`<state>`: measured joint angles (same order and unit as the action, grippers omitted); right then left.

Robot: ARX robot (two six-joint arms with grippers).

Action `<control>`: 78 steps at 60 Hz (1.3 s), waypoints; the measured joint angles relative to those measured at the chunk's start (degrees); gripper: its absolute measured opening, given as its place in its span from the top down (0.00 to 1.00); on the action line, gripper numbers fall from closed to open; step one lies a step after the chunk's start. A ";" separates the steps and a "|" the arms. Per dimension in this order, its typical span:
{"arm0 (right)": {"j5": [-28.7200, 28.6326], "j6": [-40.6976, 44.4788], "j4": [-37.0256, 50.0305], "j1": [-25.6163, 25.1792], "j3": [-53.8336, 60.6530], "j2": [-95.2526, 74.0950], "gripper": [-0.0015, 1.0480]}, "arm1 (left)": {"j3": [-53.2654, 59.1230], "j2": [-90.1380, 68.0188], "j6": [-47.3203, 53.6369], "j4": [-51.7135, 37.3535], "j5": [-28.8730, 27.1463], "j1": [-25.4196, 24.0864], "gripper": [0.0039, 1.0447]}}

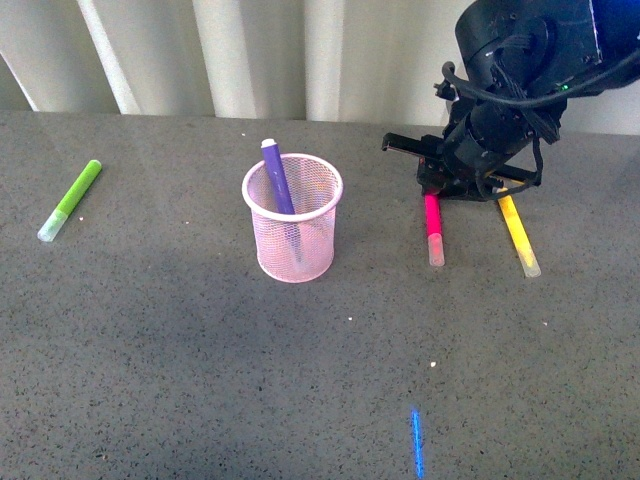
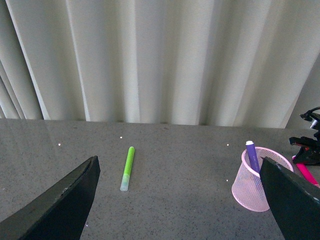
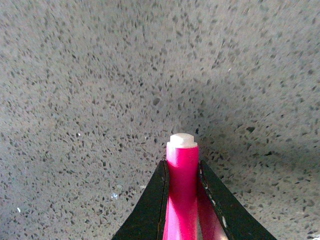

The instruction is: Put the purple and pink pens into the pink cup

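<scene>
1 purple pen (image 1: pixel 278 178) stands in 1 pink cup (image 1: pixel 312 252); right jaws clamp 1 pink pen (image 1: pixel 434 228); left jaws gape empty.

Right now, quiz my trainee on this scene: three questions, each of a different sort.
1. True or false: the purple pen already stands inside the pink cup.
2. Which marker is the right pincer closed on? A) green marker B) pink pen C) yellow marker
3. Fill in the gap: the left pincer has its fingers ____ and holds nothing.

Key: 1 true; 2 B; 3 open.
</scene>
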<state>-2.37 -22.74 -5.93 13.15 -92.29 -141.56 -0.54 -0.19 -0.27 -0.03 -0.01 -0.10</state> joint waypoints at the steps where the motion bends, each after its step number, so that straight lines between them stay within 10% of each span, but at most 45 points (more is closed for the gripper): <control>1: 0.48 0.07 2.56 0.00 1.64 0.77 0.89 | 0.00 0.00 0.00 0.00 0.00 0.00 0.06; 32: -15.08 12.31 67.30 4.59 30.91 24.33 0.89 | 0.00 0.00 0.02 0.00 0.02 0.02 0.06; 78: -20.92 9.38 76.61 11.19 28.59 12.55 0.89 | 0.00 0.00 0.00 0.00 0.02 0.00 0.06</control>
<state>-23.29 -13.37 70.67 24.34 -63.70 -129.01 -0.54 -0.19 -0.27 -0.03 0.01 -0.10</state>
